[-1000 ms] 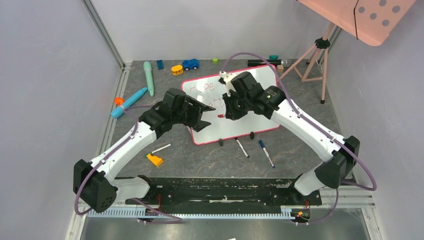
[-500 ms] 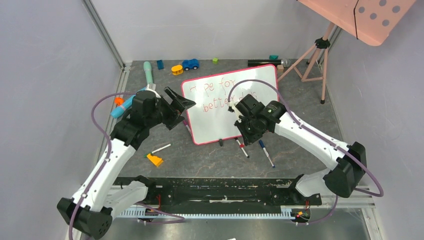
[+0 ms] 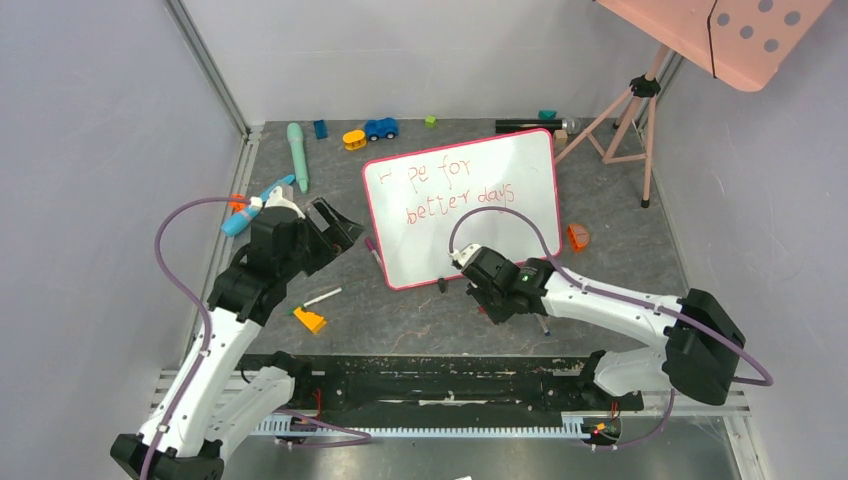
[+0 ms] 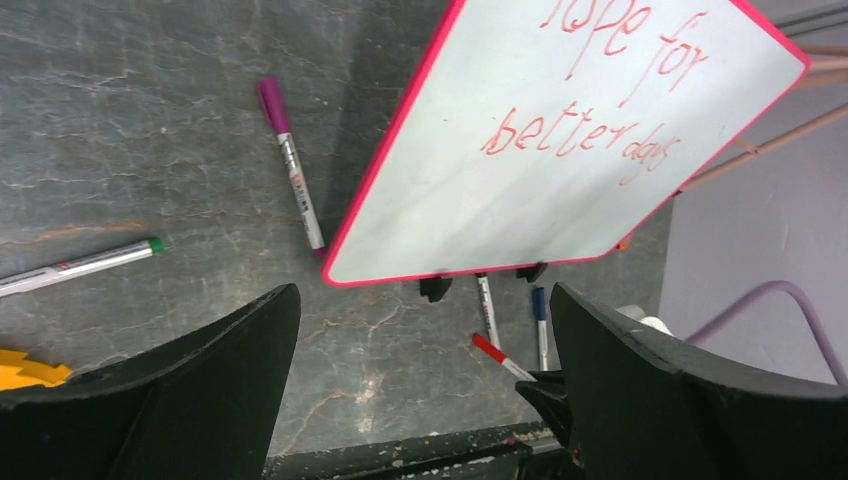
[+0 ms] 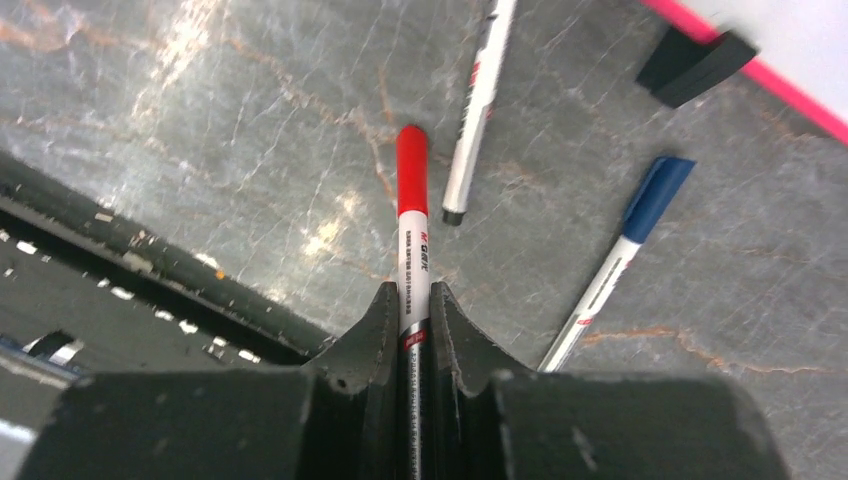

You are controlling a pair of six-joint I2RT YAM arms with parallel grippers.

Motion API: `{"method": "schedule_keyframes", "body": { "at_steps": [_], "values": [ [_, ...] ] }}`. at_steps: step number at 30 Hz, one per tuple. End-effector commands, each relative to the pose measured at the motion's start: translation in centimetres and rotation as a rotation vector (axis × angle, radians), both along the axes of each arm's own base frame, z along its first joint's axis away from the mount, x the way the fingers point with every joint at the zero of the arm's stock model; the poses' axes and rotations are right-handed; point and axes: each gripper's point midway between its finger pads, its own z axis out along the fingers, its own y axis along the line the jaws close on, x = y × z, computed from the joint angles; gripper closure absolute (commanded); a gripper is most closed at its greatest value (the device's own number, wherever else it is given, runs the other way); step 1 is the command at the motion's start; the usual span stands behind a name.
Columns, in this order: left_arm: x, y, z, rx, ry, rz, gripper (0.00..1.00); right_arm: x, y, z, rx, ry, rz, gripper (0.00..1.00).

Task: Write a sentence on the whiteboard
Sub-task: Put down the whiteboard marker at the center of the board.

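The whiteboard (image 3: 480,240) stands tilted on its black feet at the table's middle, and also fills the upper part of the left wrist view (image 4: 470,210). The sentence (image 3: 455,185), in red marker, reads roughly "hope for better days" (image 4: 590,130) on two lines. My right gripper (image 3: 492,300) hangs low over the table just in front of the board, shut on a red marker (image 5: 411,190) that sticks out between its fingers (image 5: 385,310). My left gripper (image 3: 338,225) is to the left of the board, open wide (image 4: 422,295) and holding nothing.
A purple marker (image 3: 373,255) lies at the board's left edge. A green-capped marker (image 3: 322,297) and a yellow block (image 3: 310,320) lie near the left arm. A black marker (image 5: 475,100) and a blue marker (image 5: 625,250) lie by the board's feet. Toys line the back; a tripod (image 3: 630,110) stands right.
My left gripper opened and drew back to the left, off the board. My right gripper came down from the board's face to the table in front, still holding the red marker.
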Motion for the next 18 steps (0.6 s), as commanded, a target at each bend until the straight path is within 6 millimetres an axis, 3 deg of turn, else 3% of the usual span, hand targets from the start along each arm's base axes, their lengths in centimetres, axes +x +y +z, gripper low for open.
{"method": "schedule_keyframes", "body": {
  "at_steps": [1,4,7,13,18],
  "values": [
    [0.0,1.5,-1.1,0.092,-0.022,0.023,0.0,2.2,-0.5,0.3,-0.009,-0.139,-0.016,1.0],
    [0.3,2.1,-0.9,0.114,-0.064,0.041,0.0,2.5,0.1,3.1,0.083,-0.185,0.004,1.0],
    [0.7,2.3,-0.5,0.117,-0.127,0.051,0.0,2.7,0.1,4.5,0.19,-0.188,0.009,1.0],
    [2.0,2.1,-2.2,0.12,-0.164,0.058,0.0,4.1,-1.3,4.0,0.297,-0.188,-0.034,1.0],
    [3.1,4.0,-3.9,0.211,-0.159,0.14,0.0,5.3,-1.8,2.7,0.331,-0.175,-0.058,1.0]
  ]
}}
